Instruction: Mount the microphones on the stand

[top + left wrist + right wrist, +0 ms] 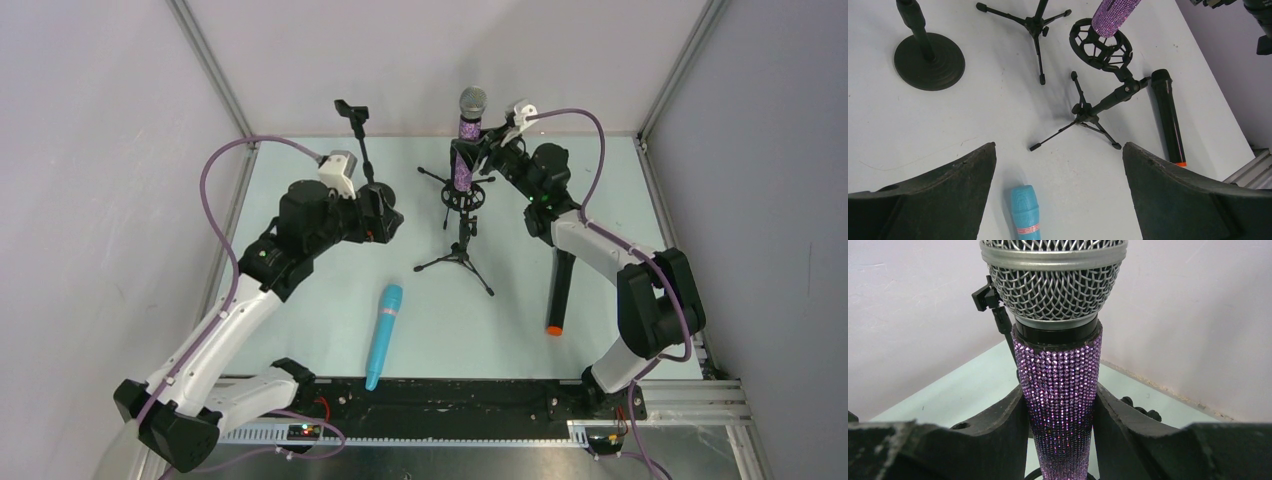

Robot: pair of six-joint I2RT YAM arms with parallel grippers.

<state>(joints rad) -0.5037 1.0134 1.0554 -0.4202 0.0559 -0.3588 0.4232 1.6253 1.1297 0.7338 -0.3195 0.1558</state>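
Observation:
The purple glittery microphone (466,140) with a silver mesh head stands upright, its lower end in the round black holder (1101,45) of a small tripod stand (461,225). My right gripper (1060,400) is shut on its glittery body (1058,390). The turquoise microphone (384,333) lies flat near the table's front; its head shows between my fingers in the left wrist view (1025,210). My left gripper (385,215) is open and empty, hovering above the table. The black microphone with an orange end (560,290) lies flat at the right, also in the left wrist view (1168,117).
A tall stand with a round base (928,60) and a clip on top (352,110) stands at the back left. Another small tripod (1035,25) stands beside the holder stand. Walls close in the table on three sides.

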